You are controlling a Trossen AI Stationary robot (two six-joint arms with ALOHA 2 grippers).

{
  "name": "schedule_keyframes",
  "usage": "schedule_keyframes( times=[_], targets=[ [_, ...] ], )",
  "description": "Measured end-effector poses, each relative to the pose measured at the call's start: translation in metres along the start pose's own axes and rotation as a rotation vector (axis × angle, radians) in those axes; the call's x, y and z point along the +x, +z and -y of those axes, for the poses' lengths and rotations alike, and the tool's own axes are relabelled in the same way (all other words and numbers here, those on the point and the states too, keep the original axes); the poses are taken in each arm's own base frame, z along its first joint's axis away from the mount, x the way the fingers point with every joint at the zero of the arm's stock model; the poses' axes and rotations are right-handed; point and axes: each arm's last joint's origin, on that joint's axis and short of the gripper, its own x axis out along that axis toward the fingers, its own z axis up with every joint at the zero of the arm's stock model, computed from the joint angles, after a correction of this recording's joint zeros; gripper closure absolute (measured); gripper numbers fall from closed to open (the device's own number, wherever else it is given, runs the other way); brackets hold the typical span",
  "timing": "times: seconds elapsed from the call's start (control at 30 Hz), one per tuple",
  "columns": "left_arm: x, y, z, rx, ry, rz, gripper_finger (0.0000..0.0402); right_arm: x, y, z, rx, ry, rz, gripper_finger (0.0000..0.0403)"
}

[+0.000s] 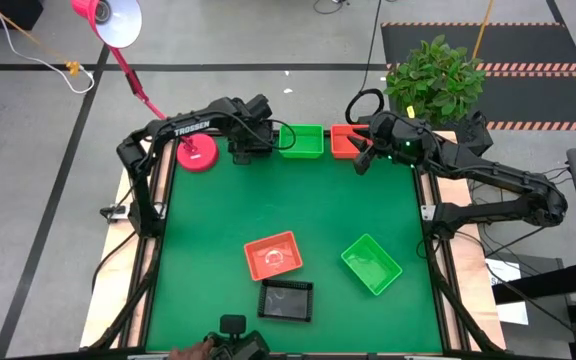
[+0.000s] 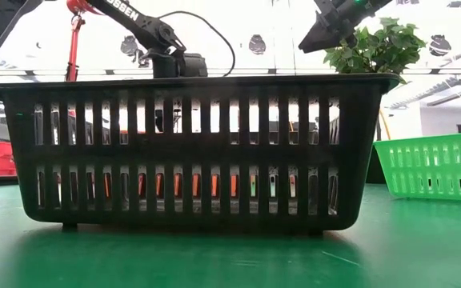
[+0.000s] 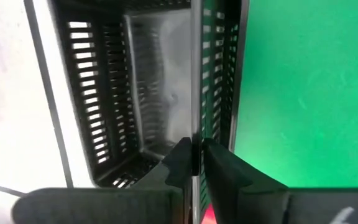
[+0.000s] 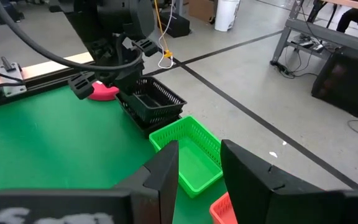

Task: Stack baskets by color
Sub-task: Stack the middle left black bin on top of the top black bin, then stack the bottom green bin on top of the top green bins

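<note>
At the table's far edge a black basket (image 1: 251, 148) stands beside a green basket (image 1: 301, 141) and an orange-red basket (image 1: 344, 140). My left gripper (image 3: 195, 163) is above the black one, shut on its wall. In the right wrist view that black basket (image 4: 152, 102) shows two rims, one above the other. My right gripper (image 4: 199, 177) hovers open above the orange-red basket and holds nothing. Nearer the front edge lie another orange-red basket (image 1: 272, 256), a green one (image 1: 371, 264) and a black one (image 1: 286, 299), each on its base. My left gripper has the black basket's side wall (image 3: 195, 127) between its two fingers, one finger inside the basket and one outside, at the rim. The fingers come steeply from above. The basket sits level and low at the table's far edge.
A pink lamp base (image 1: 198, 155) stands just left of the left gripper, and a potted plant (image 1: 434, 78) stands behind the right arm. The middle of the green table (image 1: 298, 200) is bare. In the low view the near black basket (image 2: 190, 152) fills most of the picture.
</note>
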Motion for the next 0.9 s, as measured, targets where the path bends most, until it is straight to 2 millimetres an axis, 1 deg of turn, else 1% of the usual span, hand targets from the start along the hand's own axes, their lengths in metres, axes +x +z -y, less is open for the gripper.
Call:
schedule_keyframes(
  times=[0.2, 0.3, 0.63, 0.9],
  targets=[
    [0.0032, -0.0026, -0.0004, -0.024, -0.013, -0.001, 0.0357, 0.0, 0.0001, 0.0, 0.008, 0.0, 0.001, 0.0287],
    [0.0037, -0.004, -0.0008, -0.032, -0.029, 0.001, 0.0349, 0.0, 0.0006, 0.0, 0.037, 0.001, 0.006, 0.0287],
    [0.0036, -0.0036, -0.0006, -0.056, -0.028, 0.003, 0.0265, 0.0, 0.0008, -0.0002, 0.111, 0.007, 0.007, 0.0287],
    [-0.001, -0.0052, -0.0001, -0.068, -0.028, 0.005, 0.0231, -0.0016, 0.0005, -0.0066, 0.164, 0.037, 0.006, 0.0287]
  ],
)
